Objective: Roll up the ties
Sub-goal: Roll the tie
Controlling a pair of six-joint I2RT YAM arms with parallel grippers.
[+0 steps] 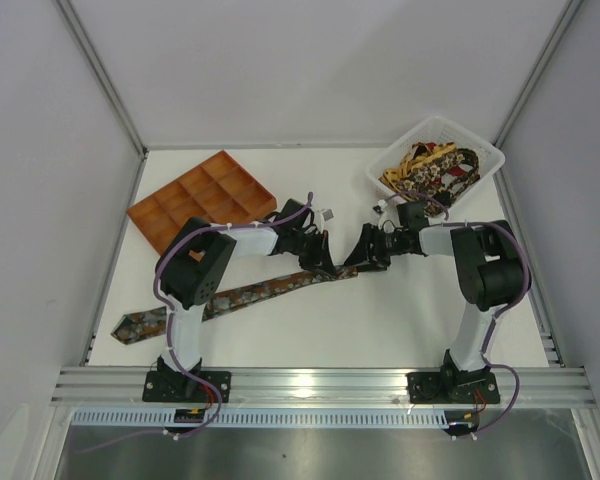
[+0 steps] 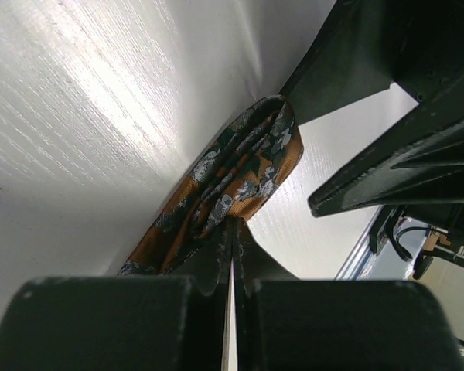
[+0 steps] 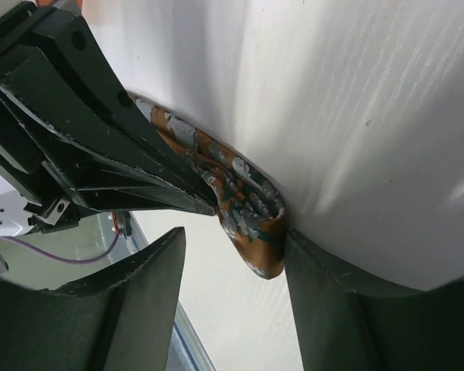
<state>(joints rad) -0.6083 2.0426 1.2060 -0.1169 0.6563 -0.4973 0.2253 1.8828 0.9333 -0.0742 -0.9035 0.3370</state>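
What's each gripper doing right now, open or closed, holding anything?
Left gripper: closed, pinching the tie.
Right gripper: open, jaws either side of the tie's folded end.

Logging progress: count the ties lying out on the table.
1: the orange-brown patterned tie lies diagonally across the middle of the table. More ties are heaped in the white basket, too tangled to count.

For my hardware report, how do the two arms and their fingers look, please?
Both the left arm and the right arm have white links, bulky black joint housings and black base plates. A purple cable loops along each. The fingers are black and tapering, with pale scuffs.
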